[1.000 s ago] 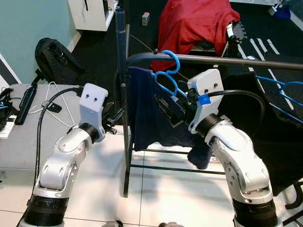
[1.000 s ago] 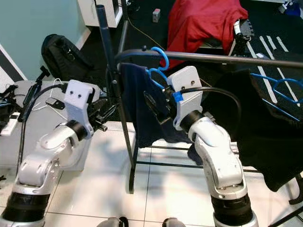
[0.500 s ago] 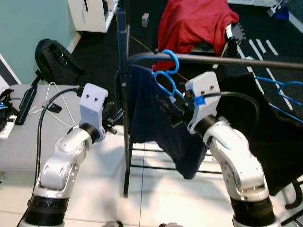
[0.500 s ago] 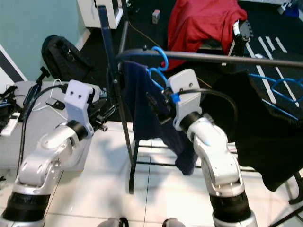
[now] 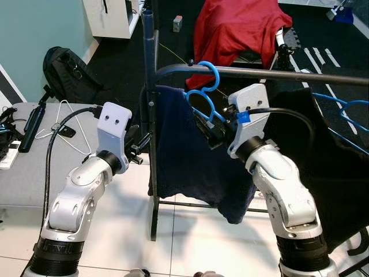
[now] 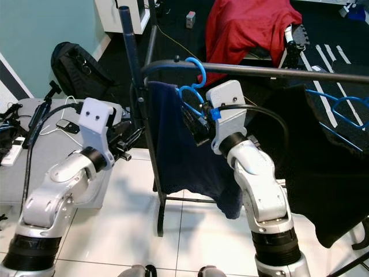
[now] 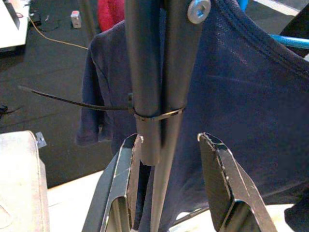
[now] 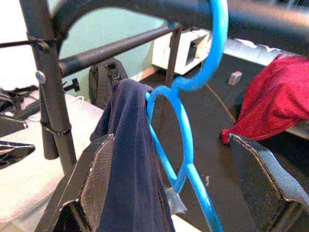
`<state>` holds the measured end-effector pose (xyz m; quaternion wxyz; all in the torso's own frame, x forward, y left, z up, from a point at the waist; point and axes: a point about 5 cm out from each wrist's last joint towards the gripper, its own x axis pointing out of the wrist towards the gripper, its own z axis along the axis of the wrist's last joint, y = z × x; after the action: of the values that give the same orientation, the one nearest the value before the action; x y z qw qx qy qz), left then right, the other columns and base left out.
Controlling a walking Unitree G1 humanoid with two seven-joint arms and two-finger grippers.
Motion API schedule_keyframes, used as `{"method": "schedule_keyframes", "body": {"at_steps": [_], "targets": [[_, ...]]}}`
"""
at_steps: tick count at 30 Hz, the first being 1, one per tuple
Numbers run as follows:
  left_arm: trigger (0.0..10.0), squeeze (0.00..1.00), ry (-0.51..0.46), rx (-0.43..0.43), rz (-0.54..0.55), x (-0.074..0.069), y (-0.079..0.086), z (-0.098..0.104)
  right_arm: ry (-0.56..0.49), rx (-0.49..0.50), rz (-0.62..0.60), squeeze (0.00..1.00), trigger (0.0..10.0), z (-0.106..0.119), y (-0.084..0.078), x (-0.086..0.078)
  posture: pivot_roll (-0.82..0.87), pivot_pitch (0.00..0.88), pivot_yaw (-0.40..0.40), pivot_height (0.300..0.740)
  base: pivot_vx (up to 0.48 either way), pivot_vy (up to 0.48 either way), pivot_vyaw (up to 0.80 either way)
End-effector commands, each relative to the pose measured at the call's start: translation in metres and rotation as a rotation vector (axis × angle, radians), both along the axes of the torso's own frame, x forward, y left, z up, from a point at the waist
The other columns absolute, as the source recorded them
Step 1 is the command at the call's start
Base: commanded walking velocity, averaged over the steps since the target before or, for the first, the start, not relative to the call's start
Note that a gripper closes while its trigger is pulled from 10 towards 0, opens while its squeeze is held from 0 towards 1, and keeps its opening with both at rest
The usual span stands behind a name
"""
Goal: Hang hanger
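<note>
A blue plastic hanger (image 5: 206,92) carrying a navy T-shirt (image 5: 193,156) hangs by its hook over the black top rail (image 5: 277,73) of a metal garment rack, close to the rack's upright post (image 5: 151,115). The right gripper (image 5: 209,128) sits just below the hook, its two black fingers (image 8: 94,181) spread wide on either side of the hanger's neck and the bunched shirt collar, gripping neither. The left gripper (image 7: 169,188) is raised beside the post, its fingers apart and just short of the pole, where a black cable tie (image 7: 91,104) binds two tubes together; they do not clamp it. The shirt drapes down past the rack's lower crossbars to just above the white tiled floor (image 5: 196,236). Farther along the rail, a black garment (image 5: 328,156) hangs on another blue hanger (image 5: 346,115). Behind the rack, a red cloth (image 5: 236,29) covers a chair, and a black backpack (image 5: 69,72) leans against the teal wall. To the robot's left, a grey table (image 5: 34,167) holds cables and small devices.
</note>
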<state>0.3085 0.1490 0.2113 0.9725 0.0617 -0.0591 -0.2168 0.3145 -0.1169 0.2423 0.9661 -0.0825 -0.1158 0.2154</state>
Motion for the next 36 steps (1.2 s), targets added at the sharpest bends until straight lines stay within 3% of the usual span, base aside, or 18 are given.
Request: {"method": "schedule_keyframes", "body": {"at_steps": [1,10,13,18,24,31,32,33,34,35,36], "targets": [[10.0,0.00,0.019,0.018,-0.021,0.002,-0.004,-0.005,0.000,0.023,0.014,0.00,10.0,-0.001,-0.002,0.004,-0.05,0.196,-0.011,0.740,0.000,0.000,0.00],[10.0,0.00,0.005,0.025,-0.027,0.005,-0.006,-0.002,0.006,0.008,0.076,0.00,10.0,0.003,-0.002,0.019,-0.05,0.187,-0.012,0.740,0.000,0.000,0.00],[10.0,0.00,-0.002,0.033,-0.024,0.004,-0.004,0.001,0.023,-0.024,0.137,0.00,10.0,0.017,-0.007,0.029,-0.05,0.181,-0.008,0.740,0.000,0.000,0.00],[10.0,0.00,-0.002,0.034,-0.024,0.004,-0.004,0.001,0.023,-0.030,0.143,0.00,10.0,0.019,-0.008,0.030,-0.05,0.181,-0.008,0.740,0.000,0.000,0.00],[10.0,0.00,-0.004,0.043,-0.039,0.003,-0.005,0.004,0.053,-0.100,0.134,0.00,10.0,0.048,-0.018,0.032,-0.05,0.178,-0.008,0.740,0.000,0.000,0.00],[10.0,0.00,0.003,0.045,-0.054,0.003,-0.006,0.003,0.083,-0.111,0.123,0.00,10.0,0.052,-0.021,0.036,-0.05,0.178,-0.008,0.740,0.000,0.000,0.00],[10.0,0.00,0.005,0.045,-0.056,0.003,-0.006,0.003,0.087,-0.113,0.121,0.00,8.1,0.052,-0.021,0.037,-0.05,0.178,-0.008,0.740,0.000,0.000,0.00],[10.0,0.00,0.006,0.045,-0.058,0.003,-0.006,0.003,0.091,-0.116,0.123,0.00,4.0,0.052,-0.022,0.038,-0.05,0.179,-0.009,0.740,0.000,0.000,0.00],[10.0,0.00,0.006,0.045,-0.058,0.003,-0.006,0.003,0.091,-0.116,0.123,0.00,4.0,0.052,-0.022,0.038,-0.05,0.179,-0.009,0.740,0.000,0.000,0.00],[10.0,0.00,0.007,0.046,-0.060,0.002,-0.006,0.003,0.099,-0.116,0.128,0.00,2.8,0.051,-0.022,0.039,-0.05,0.179,-0.009,0.740,0.000,0.000,0.00],[10.0,0.00,0.008,0.047,-0.061,0.002,-0.007,0.003,0.105,-0.116,0.131,0.00,2.8,0.051,-0.022,0.040,-0.05,0.179,-0.009,0.740,0.000,0.000,0.00]]}}
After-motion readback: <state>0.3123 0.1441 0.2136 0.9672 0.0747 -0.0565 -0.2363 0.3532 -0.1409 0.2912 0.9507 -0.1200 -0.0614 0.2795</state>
